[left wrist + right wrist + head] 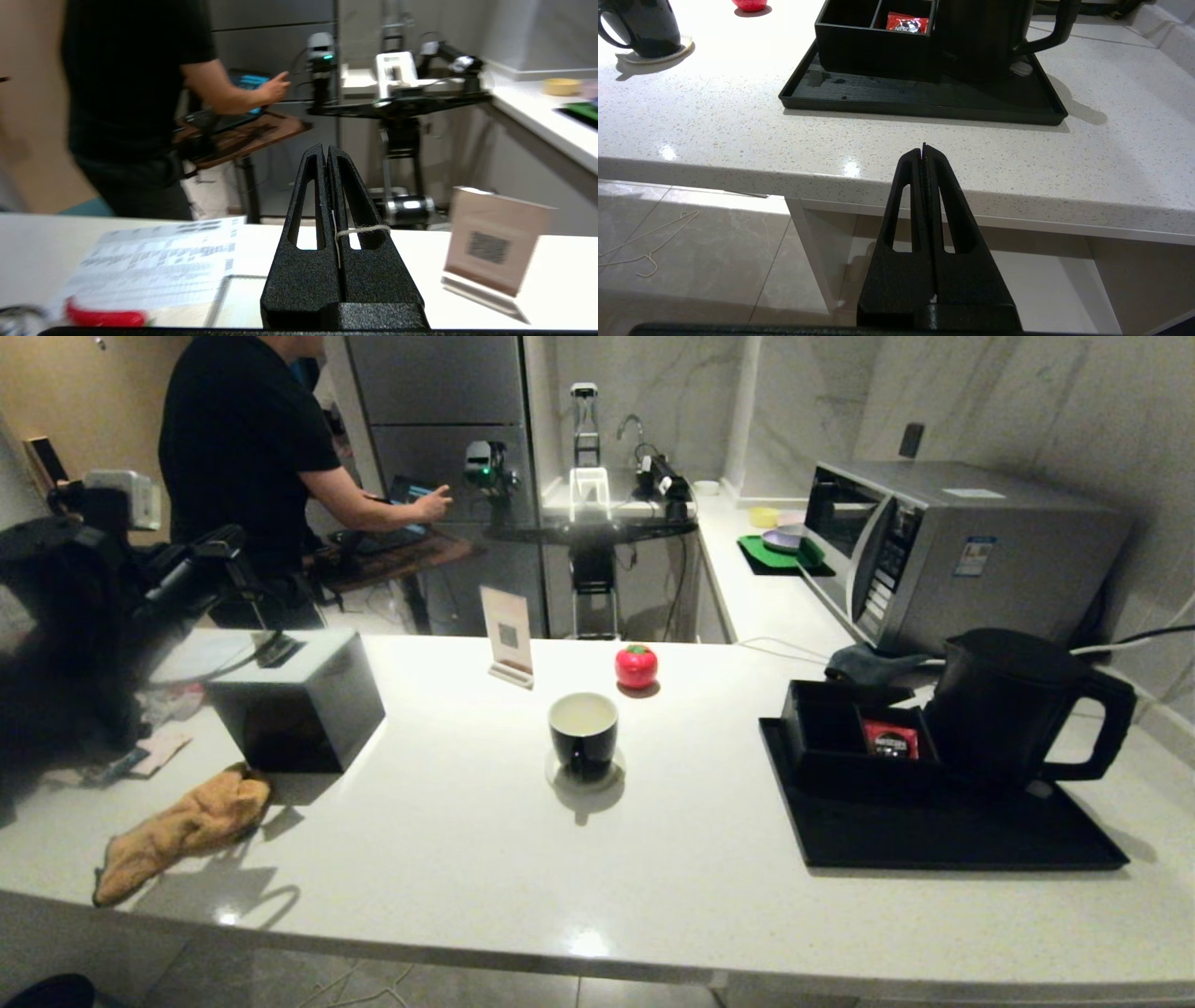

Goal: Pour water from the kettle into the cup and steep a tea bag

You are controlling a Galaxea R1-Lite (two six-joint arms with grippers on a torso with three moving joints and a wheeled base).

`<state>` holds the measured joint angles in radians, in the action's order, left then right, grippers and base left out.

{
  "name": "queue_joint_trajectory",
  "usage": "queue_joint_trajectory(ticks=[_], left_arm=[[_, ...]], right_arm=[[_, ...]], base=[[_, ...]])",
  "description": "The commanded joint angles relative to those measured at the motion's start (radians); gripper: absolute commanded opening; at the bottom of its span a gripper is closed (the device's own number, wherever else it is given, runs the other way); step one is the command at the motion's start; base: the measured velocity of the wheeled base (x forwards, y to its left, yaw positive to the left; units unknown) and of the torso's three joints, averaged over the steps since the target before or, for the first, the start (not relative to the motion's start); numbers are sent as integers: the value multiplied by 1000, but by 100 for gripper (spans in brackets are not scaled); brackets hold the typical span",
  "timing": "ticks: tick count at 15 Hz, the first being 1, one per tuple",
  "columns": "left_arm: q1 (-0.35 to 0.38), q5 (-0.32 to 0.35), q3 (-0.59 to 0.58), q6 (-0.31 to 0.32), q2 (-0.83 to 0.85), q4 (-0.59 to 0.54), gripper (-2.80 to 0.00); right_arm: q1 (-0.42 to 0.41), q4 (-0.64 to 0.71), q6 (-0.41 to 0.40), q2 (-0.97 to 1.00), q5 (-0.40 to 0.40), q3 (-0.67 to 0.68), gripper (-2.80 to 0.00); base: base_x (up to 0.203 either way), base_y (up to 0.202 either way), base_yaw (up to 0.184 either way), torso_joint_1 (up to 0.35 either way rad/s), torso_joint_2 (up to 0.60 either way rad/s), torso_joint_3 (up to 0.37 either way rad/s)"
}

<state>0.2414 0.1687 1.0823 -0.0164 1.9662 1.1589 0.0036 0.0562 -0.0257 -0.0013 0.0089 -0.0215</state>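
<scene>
The glossy black cup (583,735) stands on a pale coaster mid-counter; its inside looks pale and I cannot make out water. In the right wrist view the cup (641,27) shows a handle. The matte black kettle (1010,707) stands upright on the black tray (934,835) at the right. My left gripper (325,148) is shut on a thin white tea bag string (362,229) looped over one finger; the bag itself is hidden. That left gripper (224,543) hovers above the grey box at the far left. My right gripper (924,147) is shut and empty, above counter height, just out past the counter's front edge.
A black compartment box (840,728) with a red sachet (890,739) sits on the tray beside the kettle. A grey box (299,714), an orange cloth (182,831), a QR sign (507,637), a red tomato-shaped object (636,665) and a microwave (943,555) surround the cup. A person stands behind the counter.
</scene>
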Motion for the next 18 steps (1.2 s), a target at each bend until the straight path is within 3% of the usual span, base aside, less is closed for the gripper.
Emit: queue_joint_trajectory(ticks=[1,7,12,18], left_arm=[[24,2,2,0,13,5,-280],[52,10,10,0,11,-79,-280],[68,80,19,3,-1,-153,-280],[90,132,156,9,11,-271,-280]], right_arm=[[0,1,0,1,0,0,-280],[1,1,0,1,0,0,-280],[1,1,0,1,0,0,-280],[1,1,0,1,0,0,-280]], base=[[0,0,0,0,0,0],[0,0,0,0,0,0],[0,0,0,0,0,0],[0,0,0,0,0,0]])
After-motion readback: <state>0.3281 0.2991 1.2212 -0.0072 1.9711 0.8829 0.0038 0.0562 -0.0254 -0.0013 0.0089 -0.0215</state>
